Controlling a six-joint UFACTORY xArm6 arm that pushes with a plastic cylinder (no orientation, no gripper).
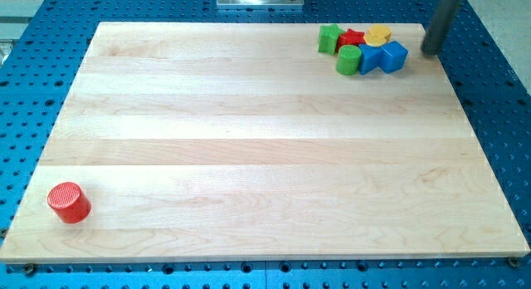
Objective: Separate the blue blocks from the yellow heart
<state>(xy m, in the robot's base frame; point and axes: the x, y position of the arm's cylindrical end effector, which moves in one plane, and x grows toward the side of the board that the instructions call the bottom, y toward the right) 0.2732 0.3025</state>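
Up at the wooden board's [249, 156] one o'clock corner sits a tight huddle of small blocks. The yellow heart [378, 35] is at the back of it, and the two blue blocks lie right against its front: a blue cube [395, 56] at roughly five o'clock of the heart and a second blue block [371, 60], shape hard to make out, at about six o'clock. A red star [353, 38] touches the heart at nine o'clock, with a green cube-like block [329, 39] beyond it and a green cylinder [348, 60] at the front of the cluster. Far off at seven o'clock of the board, a red cylinder [69, 202] stands alone.

The arm ends in a plain dark rod with nothing to open or shut; my tip [431, 51] rests just beside the blue cube at its three o'clock, and I cannot tell whether it touches.

These look like light, rigid pieces that should slide easily on smooth wood, and probably twist if struck off-centre. There is no grasping here: I would judge the contact belongs on a blue block's rear face, near the seam with the heart, pushing toward six o'clock through its middle.
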